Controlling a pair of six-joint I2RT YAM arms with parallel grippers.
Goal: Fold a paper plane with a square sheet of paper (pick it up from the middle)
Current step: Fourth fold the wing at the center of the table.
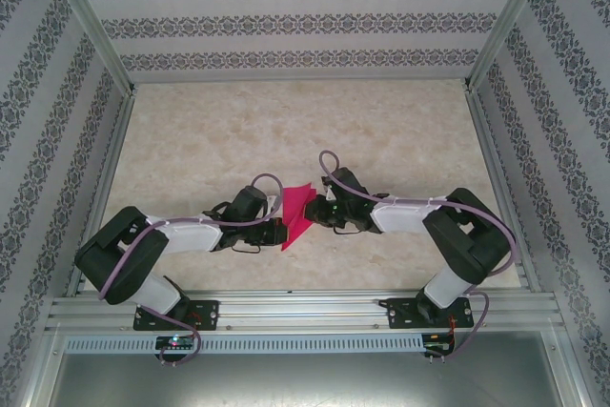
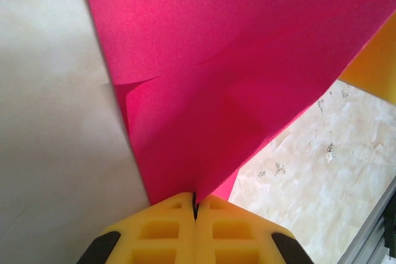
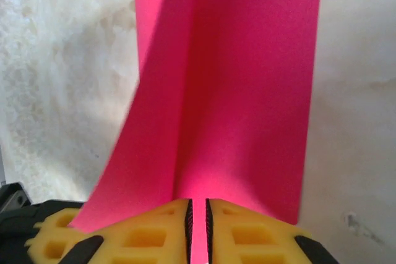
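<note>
The magenta-pink sheet of paper (image 1: 295, 209) lies between my two grippers at the table's near middle, folded into a pointed shape with a crease. My left gripper (image 1: 277, 226) is shut on its lower tip; in the left wrist view the paper (image 2: 235, 78) fans out from the closed yellow jaws of that gripper (image 2: 195, 205). My right gripper (image 1: 320, 213) sits at the sheet's right side. In the right wrist view the paper (image 3: 241, 91) is folded over along its crease and runs into a narrow gap between the jaws of that gripper (image 3: 197, 209). The narrow paper plane is not yet finished.
The beige marbled tabletop (image 1: 305, 121) is fenced by patterned walls on three sides and by an aluminium rail (image 1: 305, 307) at the near edge, where both arm bases are bolted.
</note>
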